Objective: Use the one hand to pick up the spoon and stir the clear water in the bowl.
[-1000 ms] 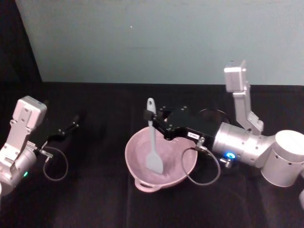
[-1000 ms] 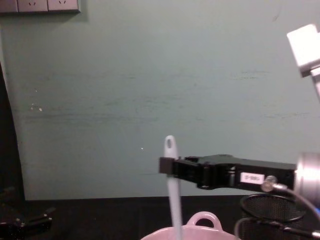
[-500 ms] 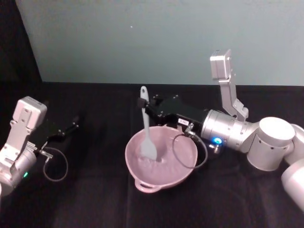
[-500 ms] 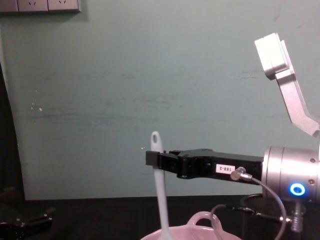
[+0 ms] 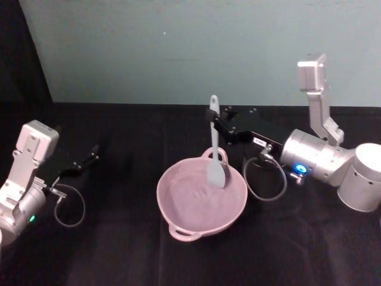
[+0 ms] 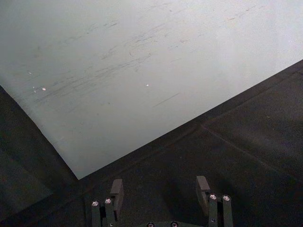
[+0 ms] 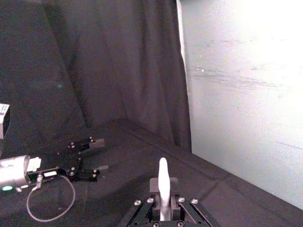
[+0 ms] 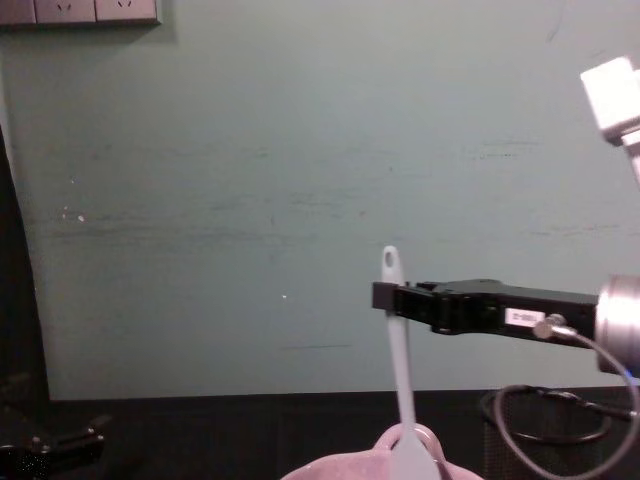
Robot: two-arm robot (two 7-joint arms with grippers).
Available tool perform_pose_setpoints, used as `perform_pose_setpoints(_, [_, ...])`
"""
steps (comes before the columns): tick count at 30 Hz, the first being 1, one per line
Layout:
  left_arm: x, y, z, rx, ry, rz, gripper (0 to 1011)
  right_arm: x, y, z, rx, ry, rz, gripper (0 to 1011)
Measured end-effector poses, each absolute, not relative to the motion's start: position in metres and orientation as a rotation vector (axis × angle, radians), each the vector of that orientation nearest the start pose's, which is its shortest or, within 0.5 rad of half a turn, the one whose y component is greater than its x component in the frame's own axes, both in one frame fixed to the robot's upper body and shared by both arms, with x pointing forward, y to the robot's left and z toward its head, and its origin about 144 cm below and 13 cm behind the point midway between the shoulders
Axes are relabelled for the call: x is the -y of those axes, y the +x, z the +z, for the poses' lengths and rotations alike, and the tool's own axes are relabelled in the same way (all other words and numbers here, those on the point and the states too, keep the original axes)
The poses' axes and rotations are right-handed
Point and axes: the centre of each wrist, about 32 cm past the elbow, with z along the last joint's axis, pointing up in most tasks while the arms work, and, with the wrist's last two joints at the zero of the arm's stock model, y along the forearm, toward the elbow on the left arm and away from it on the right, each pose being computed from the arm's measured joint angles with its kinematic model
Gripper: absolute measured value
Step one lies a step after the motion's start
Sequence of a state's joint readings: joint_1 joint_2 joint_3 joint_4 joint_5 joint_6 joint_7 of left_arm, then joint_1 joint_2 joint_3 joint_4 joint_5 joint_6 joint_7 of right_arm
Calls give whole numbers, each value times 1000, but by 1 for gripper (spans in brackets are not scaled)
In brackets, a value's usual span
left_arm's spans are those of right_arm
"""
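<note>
Reaching level from the right edge, the right end effector [image 5: 212, 114] clamps the upright white spoon [image 5: 215, 156] by its handle, blade at the pink bowl's [image 5: 161, 196] far rim at centre, dark worktop [image 5: 119, 253] spreading around it, while the left end effector [image 5: 92, 158] sits parked far left, fingers apart.

The spoon [image 5: 215, 156] looks like smooth, matt white plastic, and the bowl [image 5: 169, 205] is pale pink with a soft, even sheen on its inner wall, seemingly plastic too. The right pincer [image 5: 212, 115] is matt black, whether hard plastic or coated metal I cannot tell, and it sits on a satin silver metal wrist [image 5: 312, 159]. The bench [image 5: 119, 250] is covered in matt black cloth that lies in soft folds, and the wall [image 5: 178, 47] behind is flat, matt pale green with faint scuffs.
</note>
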State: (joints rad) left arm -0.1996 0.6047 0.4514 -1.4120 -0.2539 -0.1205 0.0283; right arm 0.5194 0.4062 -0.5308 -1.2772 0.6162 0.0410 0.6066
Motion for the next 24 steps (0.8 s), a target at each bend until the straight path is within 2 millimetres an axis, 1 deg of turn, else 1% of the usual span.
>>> perform_pose_setpoints(5, [-310,489,1140,285,304,1248,1005,244,563,1211,-45,-1,-625,121])
perform_pose_setpoints(11, [-310,489,1140,285,305,1248,1005,241,552,1214,-43,-14,-596,121])
perform_pose_setpoints(14, [-310,489,1140,285,305,1248,1005,235,548,1214,-48,-22,-565,121])
perform_pose_setpoints(17, [-310,489,1140,285,305,1248,1005,222,548,1213,-59,-26,-513,121])
perform_pose_setpoints(20, [-310,489,1140,285,305,1248,1005,209,550,1212,-66,-27,-476,121])
perform_pose_setpoints(21, [-310,489,1140,285,304,1248,1005,209,550,1212,-66,-27,-476,121])
perform_pose_setpoints(23, [-310,489,1140,285,305,1248,1005,199,554,1210,-70,-25,-454,121])
perform_pose_setpoints(24, [-310,489,1140,285,305,1248,1005,197,556,1210,-70,-24,-451,121])
